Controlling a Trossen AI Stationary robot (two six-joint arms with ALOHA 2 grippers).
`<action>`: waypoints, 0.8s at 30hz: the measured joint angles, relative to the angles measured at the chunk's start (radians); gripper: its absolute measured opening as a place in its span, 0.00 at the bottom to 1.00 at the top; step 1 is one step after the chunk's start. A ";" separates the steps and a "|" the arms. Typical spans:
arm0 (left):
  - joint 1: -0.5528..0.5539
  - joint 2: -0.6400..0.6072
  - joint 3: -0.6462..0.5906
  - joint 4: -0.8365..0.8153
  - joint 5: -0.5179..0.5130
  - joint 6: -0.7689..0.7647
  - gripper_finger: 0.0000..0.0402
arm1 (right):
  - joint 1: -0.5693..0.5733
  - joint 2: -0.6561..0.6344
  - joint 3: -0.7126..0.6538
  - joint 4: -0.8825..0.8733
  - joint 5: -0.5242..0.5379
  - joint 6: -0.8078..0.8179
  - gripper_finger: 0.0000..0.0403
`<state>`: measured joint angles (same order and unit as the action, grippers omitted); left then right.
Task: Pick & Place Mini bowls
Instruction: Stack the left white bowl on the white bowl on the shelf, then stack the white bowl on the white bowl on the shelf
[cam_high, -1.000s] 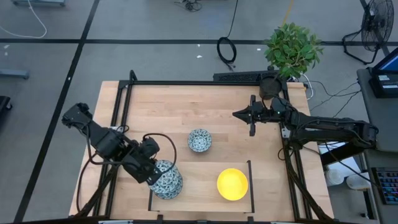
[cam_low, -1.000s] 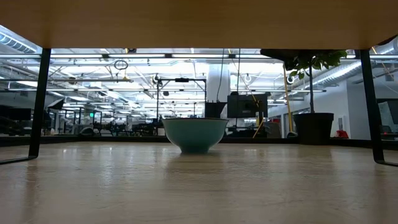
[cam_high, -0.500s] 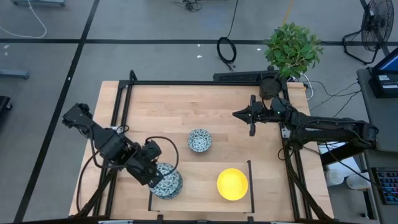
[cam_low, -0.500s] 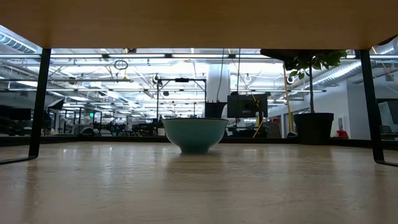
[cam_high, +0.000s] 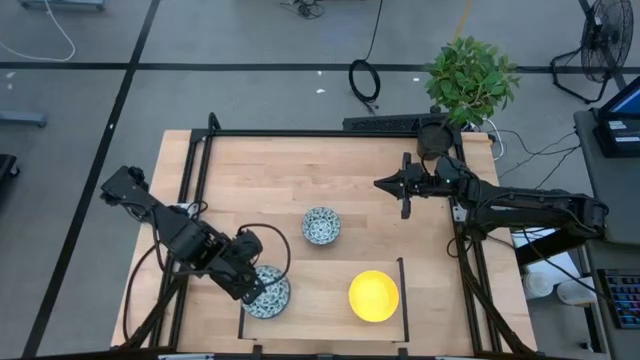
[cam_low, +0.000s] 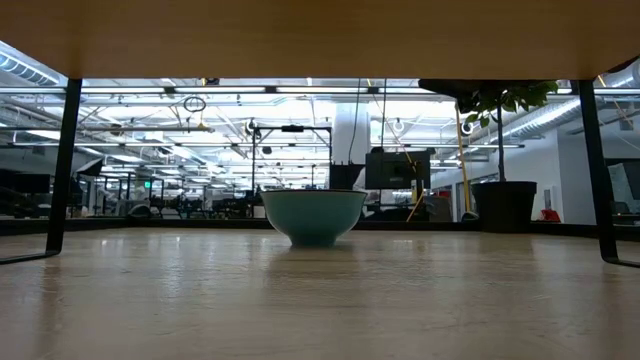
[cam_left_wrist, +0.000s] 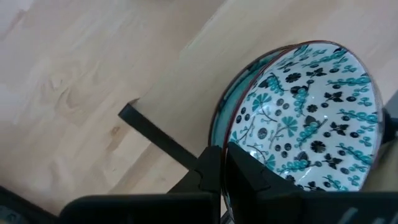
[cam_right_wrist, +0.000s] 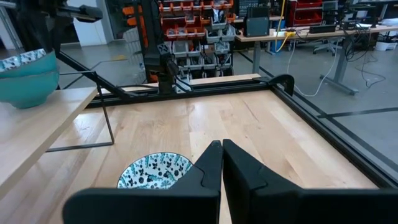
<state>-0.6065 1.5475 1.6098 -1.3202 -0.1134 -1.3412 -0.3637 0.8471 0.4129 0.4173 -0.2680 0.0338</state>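
The counter (cam_high: 330, 170) is a pale wood slab with visible grain, bounded by a black metal frame (cam_high: 300, 132). A raised wooden shelf on thin black legs stands at its near edge. Beyond the far right corner stands a leafy green plant (cam_high: 470, 78) in a dark round pot.

The left arm reaches in from the left, and the left gripper (cam_high: 250, 285) sits on the left rim of a patterned stack (cam_high: 270, 292) of white bowls with a dense blue-green pattern, at the left end of the shelf. In the left wrist view the fingers are pressed together with that rim pinched between them, one dark finger (cam_left_wrist: 255, 177) lying inside the top bowl (cam_left_wrist: 305, 118), whose glossy inside shows flowers and beaded sprigs; a plain teal outer wall shows below the rim.

The right arm lies along the right side, its right gripper (cam_high: 384, 184) pointing left over bare wood at the far right, fingers closed on nothing, well apart from every bowl.

A plain, smooth yellow bowl (cam_high: 373, 296) rests at the right end of the shelf. A single patterned bowl (cam_high: 321, 226) stands near the middle of the counter, between the two grippers.
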 joint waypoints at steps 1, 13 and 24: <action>0.000 0.000 -0.008 0.003 0.009 -0.003 0.02 | 0.000 0.000 0.000 -0.001 0.000 0.000 0.00; 0.001 -0.001 -0.030 0.049 0.018 0.020 0.07 | 0.000 0.000 0.000 0.000 0.000 0.000 0.00; 0.007 -0.003 -0.030 0.062 0.008 0.021 0.23 | 0.000 0.000 0.000 -0.002 0.000 0.000 0.00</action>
<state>-0.5999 1.5448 1.5799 -1.2579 -0.1051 -1.3205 -0.3639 0.8471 0.4129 0.4156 -0.2680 0.0338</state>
